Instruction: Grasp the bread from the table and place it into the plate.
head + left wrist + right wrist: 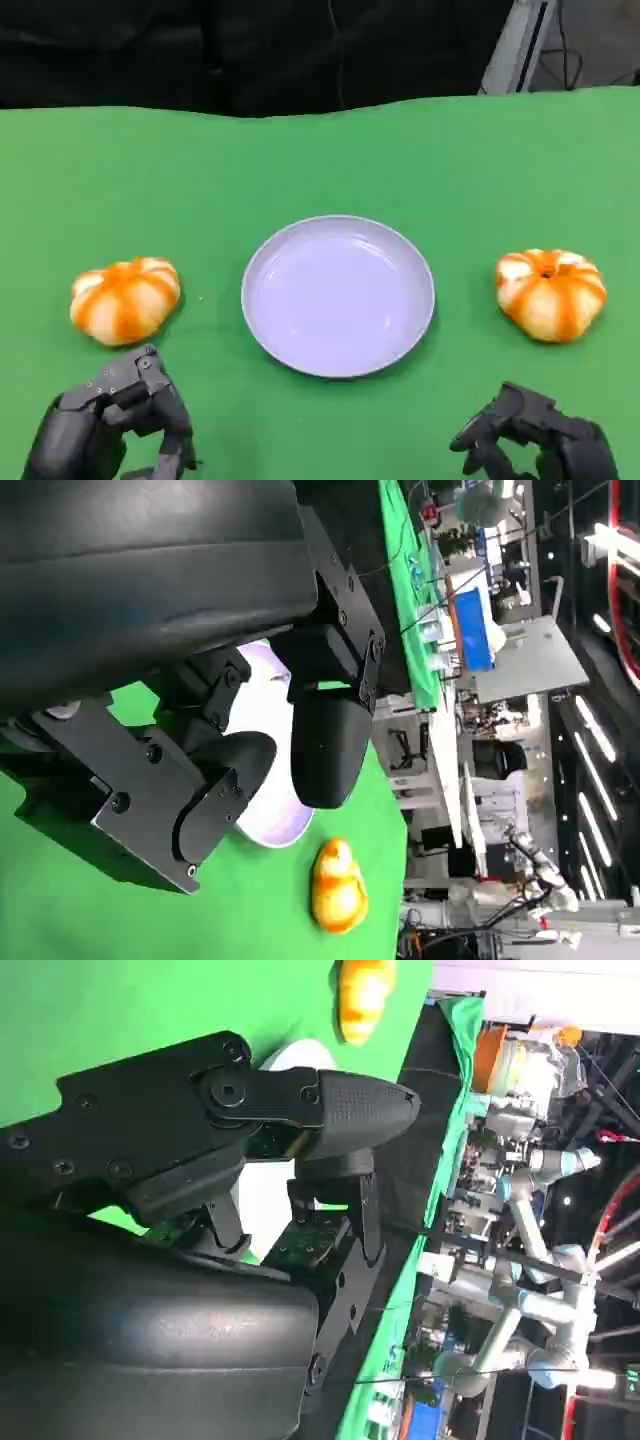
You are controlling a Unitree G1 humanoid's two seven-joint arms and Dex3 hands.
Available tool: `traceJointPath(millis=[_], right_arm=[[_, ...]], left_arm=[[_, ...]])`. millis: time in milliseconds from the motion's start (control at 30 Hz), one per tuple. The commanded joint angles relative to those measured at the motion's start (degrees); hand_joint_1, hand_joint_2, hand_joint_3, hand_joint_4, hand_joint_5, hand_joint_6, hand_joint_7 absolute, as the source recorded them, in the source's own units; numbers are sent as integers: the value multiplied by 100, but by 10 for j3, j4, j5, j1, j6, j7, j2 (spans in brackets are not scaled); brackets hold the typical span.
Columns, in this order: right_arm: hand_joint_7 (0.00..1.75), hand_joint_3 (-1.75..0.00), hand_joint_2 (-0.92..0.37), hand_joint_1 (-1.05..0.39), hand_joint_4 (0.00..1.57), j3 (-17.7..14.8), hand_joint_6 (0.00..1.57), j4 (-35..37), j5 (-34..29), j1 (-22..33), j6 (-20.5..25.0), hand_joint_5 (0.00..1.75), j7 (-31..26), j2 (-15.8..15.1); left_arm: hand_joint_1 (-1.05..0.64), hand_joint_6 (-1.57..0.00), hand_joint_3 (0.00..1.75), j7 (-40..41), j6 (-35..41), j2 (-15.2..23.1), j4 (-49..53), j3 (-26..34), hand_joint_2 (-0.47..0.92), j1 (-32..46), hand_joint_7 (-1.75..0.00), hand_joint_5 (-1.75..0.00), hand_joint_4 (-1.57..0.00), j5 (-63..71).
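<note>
Counting: two breads (125,299) (551,293) | one plate (338,296) | left hand (115,420), right hand (530,435) curled, holding nothing

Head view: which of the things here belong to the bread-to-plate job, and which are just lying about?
Job:
- left bread, on the cloth
- right bread, on the cloth
- plate, holding nothing, between them
- left robot hand and right robot hand, both holding nothing

Lying about:
- green tablecloth
</note>
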Motion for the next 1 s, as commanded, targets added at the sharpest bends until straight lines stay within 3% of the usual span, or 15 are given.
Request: traceJointPath(millis=[33,433,533,567,600,733,800,833,900,967,1000], right_arm=[[125,-47,-92,-70,84,-2,89,-10,7,3,7,157,-2,-1],[125,-48,-91,-69,83,1,88,-11,16,4,8,157,6,-3],[125,-48,-91,-70,83,-1,88,-8,11,3,5,157,1,-2],[125,-48,-91,-70,83,-2,88,-8,10,3,4,157,0,-2],[125,-48,-91,-70,83,-2,88,-7,9,3,3,157,0,-2],[125,-47,-92,-70,83,-2,88,-9,8,3,4,157,-1,-2],[125,-47,-92,-70,84,-2,88,-12,5,4,7,158,-3,-1],[125,-47,-92,-70,84,-2,88,-12,5,4,7,158,-4,-1],[125,-46,-92,-71,84,-1,88,-14,5,3,12,158,-5,1],[125,-46,-91,-71,84,-1,89,-15,4,2,14,157,-6,2],[124,-46,-91,-71,84,-1,88,-15,3,2,14,157,-6,2]], left_arm=[[-1,-77,144,-1,-1,7,-5,6,41,0,-165,-175,-88,-3],[0,-77,146,-2,1,6,-6,5,38,1,-165,-175,-88,-6],[0,-77,146,-18,31,17,-15,4,40,2,-164,-175,-86,-30],[0,-74,134,-27,49,22,-21,3,49,3,-144,-165,-79,-46],[0,-74,128,-34,61,24,-26,3,53,4,-136,-161,-76,-57],[1,-74,122,-32,81,40,-37,7,57,1,-127,-157,-74,-36],[-8,-69,72,-22,84,59,-41,11,71,-7,-69,-110,-62,9],[-9,-72,60,-19,84,62,-42,12,76,-9,-54,-101,-62,20],[-16,-68,37,-22,81,82,-39,14,86,-19,-30,-85,-57,50],[-20,-66,26,-16,84,102,-41,14,90,-30,-21,-77,-55,91],[-28,-57,19,-11,88,109,-44,14,91,-34,-12,-63,-49,113]])
